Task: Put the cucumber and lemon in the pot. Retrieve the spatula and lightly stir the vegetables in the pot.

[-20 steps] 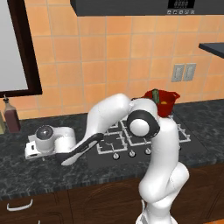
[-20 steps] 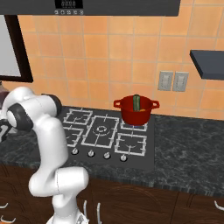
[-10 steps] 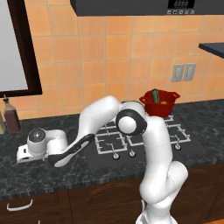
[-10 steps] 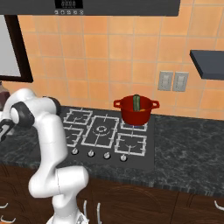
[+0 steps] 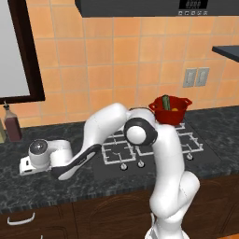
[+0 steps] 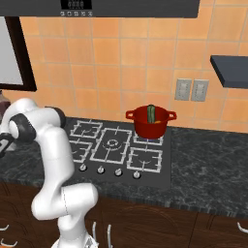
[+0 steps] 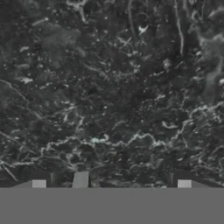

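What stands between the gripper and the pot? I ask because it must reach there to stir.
Nothing tall. The open gripper hangs over the counter left of the stove; the pot sits on a rear burner. Between them lie low grates and the robot's own arm.

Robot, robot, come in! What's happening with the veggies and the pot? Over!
Fingers open, empty, low over the dark counter. Cucumber and lemon in the red pot on the stove. Nothing in the way.
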{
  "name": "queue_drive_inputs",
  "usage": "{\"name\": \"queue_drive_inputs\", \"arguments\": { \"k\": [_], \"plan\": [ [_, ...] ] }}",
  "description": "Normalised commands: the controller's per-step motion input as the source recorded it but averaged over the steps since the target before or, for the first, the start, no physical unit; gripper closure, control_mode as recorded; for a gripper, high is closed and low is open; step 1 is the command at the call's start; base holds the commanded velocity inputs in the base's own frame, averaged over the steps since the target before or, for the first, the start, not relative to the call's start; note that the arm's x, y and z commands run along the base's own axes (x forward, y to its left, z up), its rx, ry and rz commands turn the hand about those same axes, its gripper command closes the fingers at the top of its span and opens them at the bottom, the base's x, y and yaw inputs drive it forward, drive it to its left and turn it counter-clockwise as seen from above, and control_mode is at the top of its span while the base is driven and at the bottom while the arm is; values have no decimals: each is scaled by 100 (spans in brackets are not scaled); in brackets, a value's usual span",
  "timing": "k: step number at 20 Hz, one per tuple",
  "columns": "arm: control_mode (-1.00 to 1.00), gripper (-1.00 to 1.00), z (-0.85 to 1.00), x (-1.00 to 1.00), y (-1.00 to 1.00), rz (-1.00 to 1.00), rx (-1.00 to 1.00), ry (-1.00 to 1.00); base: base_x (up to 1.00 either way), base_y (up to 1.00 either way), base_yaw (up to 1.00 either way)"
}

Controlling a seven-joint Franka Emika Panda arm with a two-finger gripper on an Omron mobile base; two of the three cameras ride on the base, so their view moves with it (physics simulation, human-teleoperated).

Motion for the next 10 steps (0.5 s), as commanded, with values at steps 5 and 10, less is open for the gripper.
{"name": "queue_drive_inputs", "arguments": {
  "k": [5,10],
  "plan": [
    [-100,-100,0,0,-26,0,0,-1,0,0,0],
    [-100,-100,-1,14,-2,0,0,-1,0,0,0]
  ]
}}
